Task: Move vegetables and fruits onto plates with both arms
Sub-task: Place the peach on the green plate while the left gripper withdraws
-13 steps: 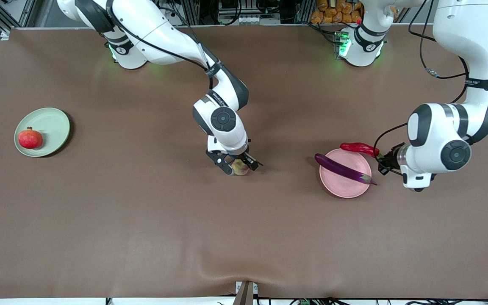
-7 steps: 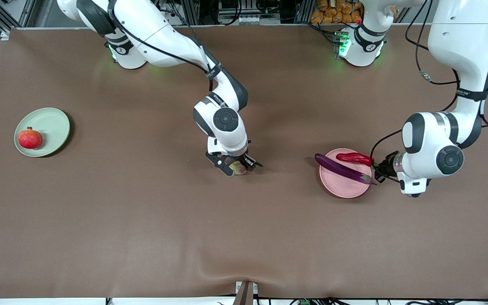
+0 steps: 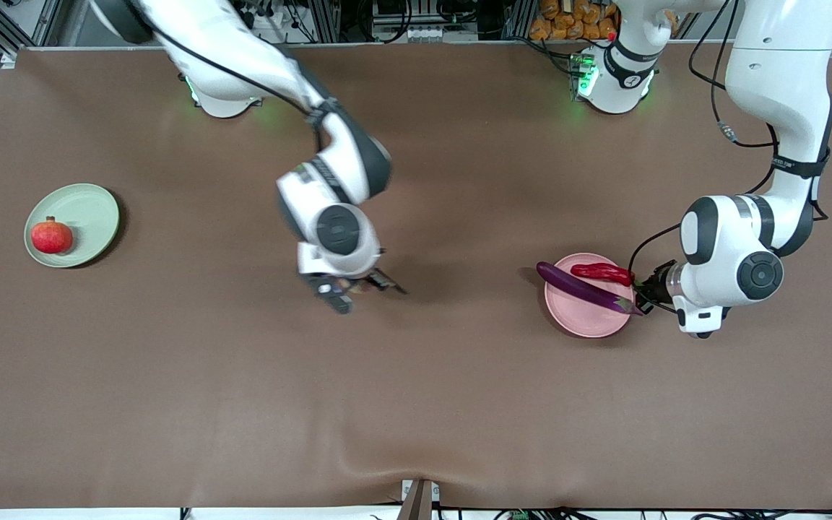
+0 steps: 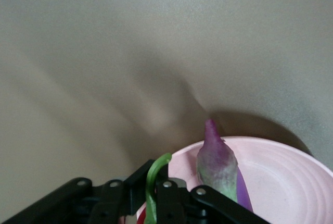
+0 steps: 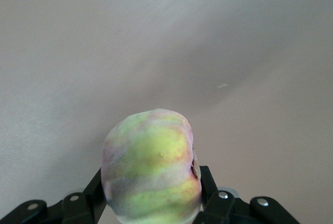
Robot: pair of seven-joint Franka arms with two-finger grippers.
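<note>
The right gripper is clamped on the round yellowish-green fruit blushed pink, which bulges between its black fingers in the right wrist view, and it hangs over the bare brown table about midway along it, well apart from the pale green round plate where the small round red fruit already sits at the right arm's end. The hold looks narrow against a smooth round body, so a fast swing could roll the fruit out and let it wander off. The left gripper pinches the curved green stem of the shiny red chili pepper, which lies over the pale pink round plate beside the long glossy purple eggplant; letting go near the rim could tip the pepper off, or nudge the eggplant, whose ends overhang the plate. In the front view the held fruit is almost wholly hidden under the gripper. The left wrist view cuts off most of the pepper, and whether it touches the plate cannot be told.
</note>
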